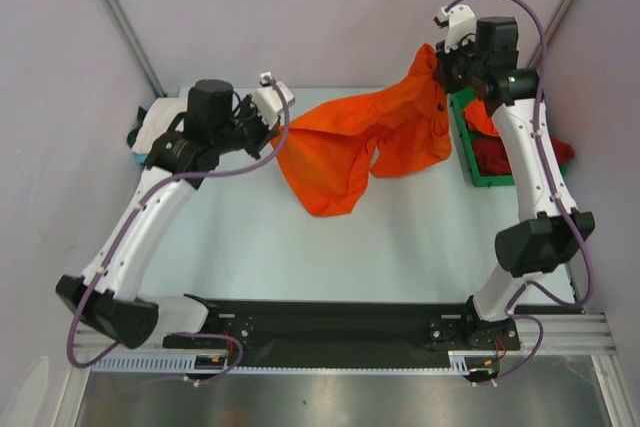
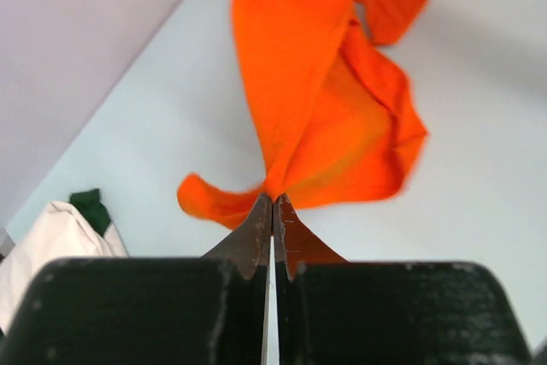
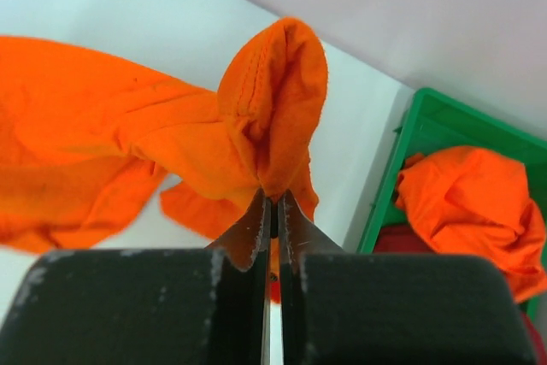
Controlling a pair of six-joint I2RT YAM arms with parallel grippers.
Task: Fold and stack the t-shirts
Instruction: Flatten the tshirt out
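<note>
A bright orange t-shirt (image 1: 350, 147) hangs crumpled between my two grippers above the pale table. My left gripper (image 1: 278, 134) is shut on its left edge, and the left wrist view shows the jaws (image 2: 273, 201) pinching the cloth (image 2: 316, 100). My right gripper (image 1: 438, 67), raised higher at the back right, is shut on a bunched hem (image 3: 273, 83), with the tips (image 3: 274, 196) closed on the fabric. A white t-shirt (image 1: 162, 127) lies at the far left. Another orange t-shirt (image 3: 470, 203) and a dark red one (image 1: 500, 155) lie in the green bin.
The green plastic bin (image 1: 465, 152) stands at the table's right edge, below the right arm. A dark green item (image 2: 87, 204) lies beside the white t-shirt (image 2: 51, 241). Grey walls close in the back and sides. The black base rail (image 1: 330, 332) runs along the near edge.
</note>
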